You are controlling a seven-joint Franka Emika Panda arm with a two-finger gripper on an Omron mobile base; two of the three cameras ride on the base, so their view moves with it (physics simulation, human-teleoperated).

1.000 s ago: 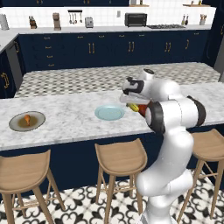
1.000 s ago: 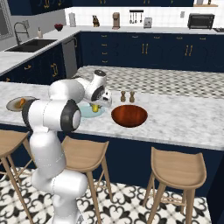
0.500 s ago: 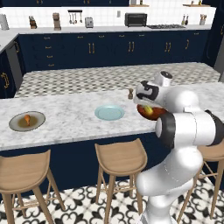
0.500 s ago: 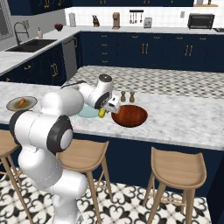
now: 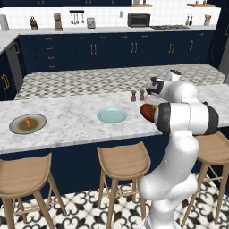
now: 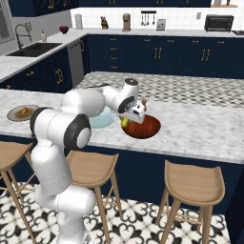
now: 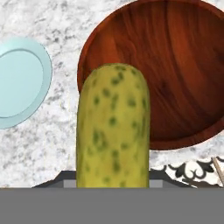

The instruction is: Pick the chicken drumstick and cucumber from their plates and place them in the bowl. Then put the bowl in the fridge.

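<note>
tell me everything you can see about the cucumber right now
The cucumber is a short yellow-green oblong with darker green speckles and a rounded end. It is off its plate, held in the gripper above the counter. In the hand view it points toward the near edge of the bowl, its tip overlapping the bowl's rim, with the pale blue plate off to one side. In the right base view it shows as a small yellow piece at the bowl's left edge. It does not yet lie in the bowl.

Cucumber [image 7: 113, 127] above bowl's [image 7: 183, 78] near rim, empty plate [image 7: 19, 81] beside bowl, drumstick [image 5: 28, 121] on far-left plate [image 5: 18, 129]
</note>
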